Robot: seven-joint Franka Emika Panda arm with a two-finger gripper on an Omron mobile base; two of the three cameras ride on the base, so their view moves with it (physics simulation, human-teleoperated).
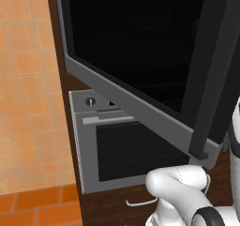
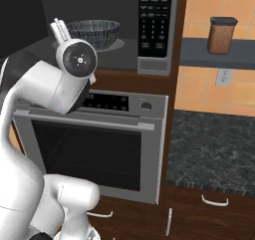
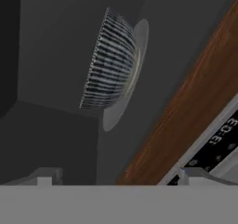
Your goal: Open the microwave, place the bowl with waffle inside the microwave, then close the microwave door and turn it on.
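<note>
Already inside, the bowl (image 2: 93,33) rests on the round turntable plate (image 3: 122,108) in the cavity of the microwave (image 2: 155,60), above the oven (image 2: 94,144) built in under it. The microwave door (image 1: 140,70) is swung wide, its black glass and black bar handle (image 1: 213,79) looming across the left base view. The gripper (image 2: 61,30) hangs at the mouth of the cavity, just beside the bowl but apart from it, fingers spread wide with nothing between them; in the hand view the two fingertips (image 3: 46,176) frame the ribbed bowl from a short way back. Judging from this, opening and placing appear done, while shutting the door and pressing a button on the dark button panel (image 2: 155,20) remain. The waffle cannot be made out: the bowl is seen from the side and low, so its contents are hidden. The door's upper edge is cut off by the frame, the panel's labels are too small to read, and much of the cavity's left is masked by the arm. A brown canister (image 2: 221,35) stands on a shelf to the right.
</note>
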